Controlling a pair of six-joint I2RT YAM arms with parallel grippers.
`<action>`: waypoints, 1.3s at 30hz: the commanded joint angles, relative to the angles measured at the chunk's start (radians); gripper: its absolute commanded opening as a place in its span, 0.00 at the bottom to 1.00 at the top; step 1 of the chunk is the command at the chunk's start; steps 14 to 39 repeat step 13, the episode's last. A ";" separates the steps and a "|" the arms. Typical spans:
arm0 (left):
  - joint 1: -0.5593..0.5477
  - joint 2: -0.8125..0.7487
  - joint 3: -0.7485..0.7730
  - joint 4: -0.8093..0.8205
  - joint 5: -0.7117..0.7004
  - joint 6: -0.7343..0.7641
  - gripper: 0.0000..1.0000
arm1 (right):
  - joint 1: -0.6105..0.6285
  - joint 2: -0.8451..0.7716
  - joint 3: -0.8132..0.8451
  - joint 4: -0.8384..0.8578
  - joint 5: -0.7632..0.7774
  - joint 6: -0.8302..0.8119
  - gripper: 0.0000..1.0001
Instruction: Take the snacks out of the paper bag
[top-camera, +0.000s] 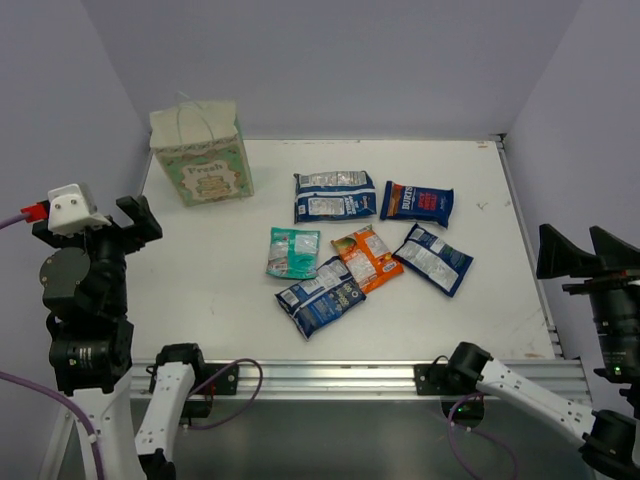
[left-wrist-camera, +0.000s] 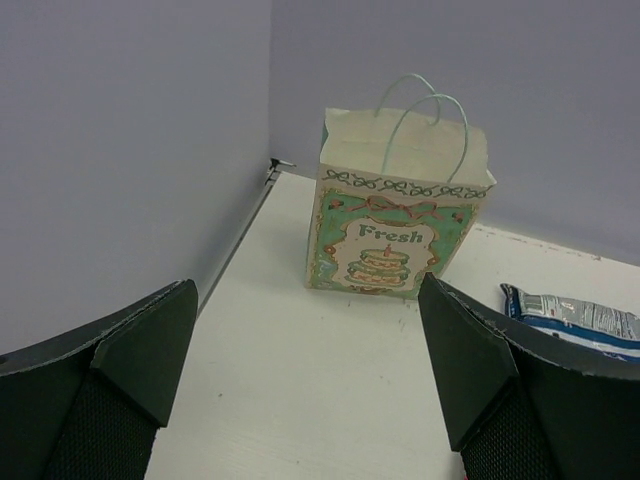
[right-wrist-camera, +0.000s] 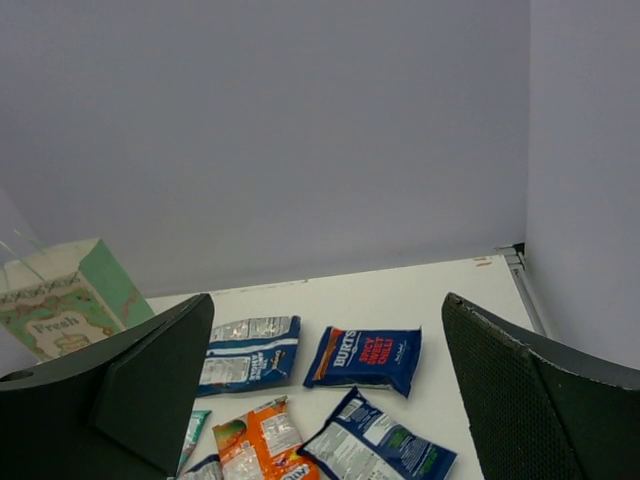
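The pale green paper bag (top-camera: 201, 152) stands upright at the table's back left; it also shows in the left wrist view (left-wrist-camera: 402, 208) and the right wrist view (right-wrist-camera: 65, 300). Six snack packets lie flat mid-table: a blue-and-white one (top-camera: 334, 195), a blue one with a red patch (top-camera: 417, 203), a teal one (top-camera: 293, 252), an orange one (top-camera: 367, 257), and two more blue ones (top-camera: 434, 258) (top-camera: 321, 296). My left gripper (top-camera: 128, 221) is open and empty at the left edge, short of the bag. My right gripper (top-camera: 583, 252) is open and empty at the right edge.
Grey walls close the table at the back and both sides. A metal rail (top-camera: 340, 377) runs along the near edge, with the arm bases below it.
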 joint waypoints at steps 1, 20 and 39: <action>-0.032 -0.005 -0.022 -0.007 -0.041 -0.019 1.00 | -0.002 -0.017 -0.013 -0.052 -0.034 0.068 0.99; -0.087 0.035 -0.031 -0.037 -0.015 -0.027 1.00 | -0.002 -0.014 -0.022 -0.089 -0.067 0.143 0.99; -0.087 0.035 -0.031 -0.037 -0.015 -0.027 1.00 | -0.002 -0.014 -0.022 -0.089 -0.067 0.143 0.99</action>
